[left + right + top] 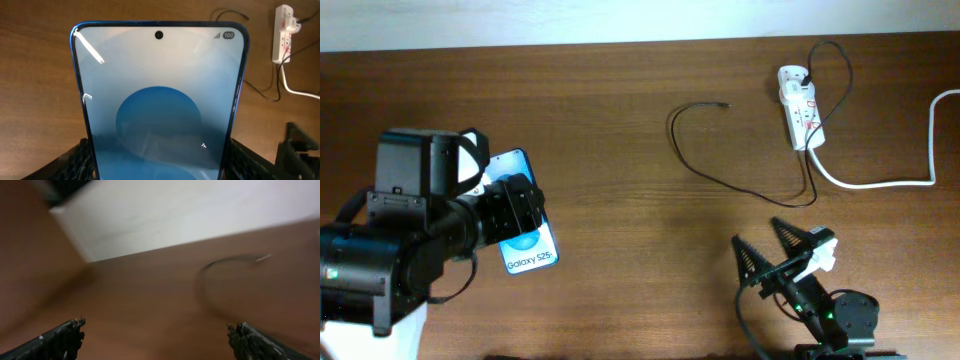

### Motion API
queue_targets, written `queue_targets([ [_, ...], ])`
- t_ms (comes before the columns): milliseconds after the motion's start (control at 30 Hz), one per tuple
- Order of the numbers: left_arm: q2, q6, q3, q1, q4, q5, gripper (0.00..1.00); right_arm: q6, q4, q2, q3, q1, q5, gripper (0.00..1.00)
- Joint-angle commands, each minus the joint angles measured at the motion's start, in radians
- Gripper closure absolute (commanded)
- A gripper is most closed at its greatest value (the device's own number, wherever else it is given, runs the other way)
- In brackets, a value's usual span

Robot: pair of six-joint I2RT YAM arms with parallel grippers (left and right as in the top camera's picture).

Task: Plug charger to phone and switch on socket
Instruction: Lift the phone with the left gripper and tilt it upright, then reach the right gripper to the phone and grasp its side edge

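The desk (620, 250) is dark brown wood with a fine lengthwise grain and a dull sheen.

The phone (532, 255) is held up in the air toward the desk's left edge, about midway between the far and near edges. It is a slim slab with rounded corners, and its glossy glass shows a blue disc on a paler ground. In the left wrist view its screen (160, 100) fills the frame, with a punch-hole lens near the top and streaks of reflected light on the glass. The left end effector (520, 215) is set across the phone's middle. Its jaws are spread wide, and the black ribbed fingers (77, 160) are closed against the two long edges.

The right end effector (758, 232) is over the near edge, right of centre. Its jaws are fully apart and hold nothing, and the saw-toothed fingers (65, 340) frame bare wood.

The charger (671, 130) is a thin black cable. It runs in a loose open loop across the far middle of the desk, and its small plug tip (725, 103) rests free on the wood. The other end runs to the white adapter (792, 76), which is seated at the far end of the socket (802, 110).

The socket is a short, matte white plastic strip with red marks, near the far right corner. Its thick white cord (880, 183) bends toward the right edge.
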Motion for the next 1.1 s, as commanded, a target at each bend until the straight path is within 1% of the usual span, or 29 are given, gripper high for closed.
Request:
queue_targets([
  [0,0.038,-0.054,0.009,0.002,0.025,0.014,0.53,0.399,-0.006,-0.007,-0.005,-0.003,-0.405,0.01],
  [67,0.069,-0.055,0.009,0.002,0.032,0.014,0.52,0.400,-0.005,-0.007,-0.005,-0.003,-0.449,0.02],
  [133,0.103,-0.066,0.009,0.002,0.031,0.014,0.50,0.488,-0.002,-0.007,-0.005,-0.003,-0.456,0.02],
  [200,0.138,-0.077,0.009,0.002,0.039,0.035,0.50,0.609,-0.002,-0.007,-0.005,-0.003,-0.455,0.02],
  [300,0.190,-0.080,0.009,0.002,0.081,0.116,0.53,0.612,0.016,-0.007,-0.005,-0.003,-0.456,0.01],
  [400,0.226,-0.083,0.009,0.002,0.092,0.121,0.52,0.611,0.060,-0.007,-0.005,-0.003,-0.457,0.02],
  [433,0.235,-0.100,0.009,0.002,0.092,0.126,0.52,0.609,0.070,-0.007,-0.005,-0.003,-0.457,0.02],
  [500,0.253,-0.107,0.009,0.002,0.122,0.165,0.53,0.560,0.071,-0.007,-0.005,-0.003,-0.433,0.02],
  [567,0.262,-0.127,0.009,0.002,0.150,0.196,0.53,0.558,0.072,-0.007,-0.005,-0.003,-0.391,0.02],
  [600,0.264,-0.154,0.009,-0.001,0.163,0.196,0.53,0.558,0.076,-0.007,-0.005,-0.003,-0.385,0.02],
  [667,0.264,-0.164,0.009,-0.016,0.186,0.194,0.53,0.558,0.079,-0.007,-0.005,-0.003,-0.386,0.02],
  [767,0.266,-0.210,0.009,-0.069,0.235,0.187,0.54,0.554,0.090,-0.007,-0.005,0.022,-0.391,0.02],
  [833,0.277,-0.213,0.009,-0.106,0.262,0.177,0.54,0.448,0.077,-0.007,-0.005,0.082,-0.388,0.02],
  [900,0.294,-0.212,0.009,-0.126,0.262,0.175,0.53,0.362,0.017,-0.007,-0.005,0.144,-0.351,0.02],
  [967,0.319,-0.212,0.009,-0.145,0.259,0.175,0.53,0.321,-0.035,-0.006,-0.005,0.198,-0.269,0.02],
  [1067,0.354,-0.213,0.009,-0.164,0.260,0.175,0.53,0.299,-0.021,0.006,-0.005,0.254,-0.167,0.02],
])
